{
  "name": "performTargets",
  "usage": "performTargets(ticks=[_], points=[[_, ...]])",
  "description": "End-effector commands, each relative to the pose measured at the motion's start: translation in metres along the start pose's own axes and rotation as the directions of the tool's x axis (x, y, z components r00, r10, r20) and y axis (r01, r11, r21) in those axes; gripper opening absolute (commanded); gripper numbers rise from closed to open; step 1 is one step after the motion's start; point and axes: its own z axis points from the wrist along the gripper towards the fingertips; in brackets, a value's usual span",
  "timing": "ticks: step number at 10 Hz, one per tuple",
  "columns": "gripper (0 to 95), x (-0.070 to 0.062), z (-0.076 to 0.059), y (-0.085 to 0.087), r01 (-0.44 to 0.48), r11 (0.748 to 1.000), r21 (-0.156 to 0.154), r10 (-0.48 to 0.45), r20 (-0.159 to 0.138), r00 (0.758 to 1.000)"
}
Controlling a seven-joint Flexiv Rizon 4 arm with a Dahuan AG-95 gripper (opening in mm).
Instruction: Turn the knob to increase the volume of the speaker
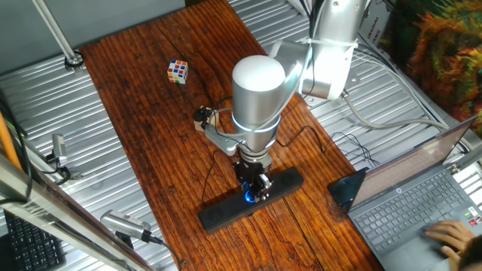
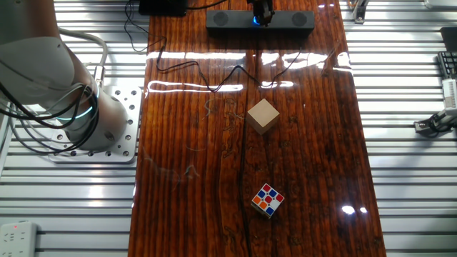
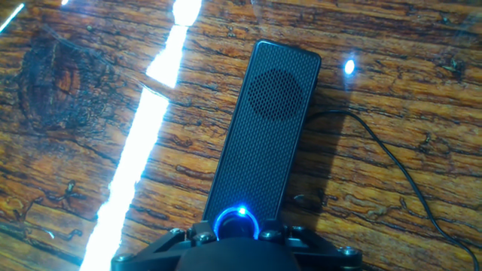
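One blue-ringed knob point(image 3: 238, 220) glows mid-speaker point(image 3: 263, 120) — gripper point(image 1: 256, 190) on it, grip unclear.

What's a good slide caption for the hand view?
Gripper down over the blue-lit knob of the black speaker on a wooden table.

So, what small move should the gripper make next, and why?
Probably close on the knob and begin twisting. The gripper is already down at the speaker's middle, and the hand view shows the blue ring right at its fingers. Whether they grip it already I cannot tell.
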Motion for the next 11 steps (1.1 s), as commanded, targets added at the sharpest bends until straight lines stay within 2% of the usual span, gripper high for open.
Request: performTargets(ticks=[1, 11], points=[[38.0, -0.0004, -0.0011, 0.0003, -0.001, 1.000, -0.001, 0.001, -0.002, 1.000], [38.0, -0.0001, 0.0012, 0.0007, -0.007, 1.000, 0.011, 0.007, 0.003, 1.000]])
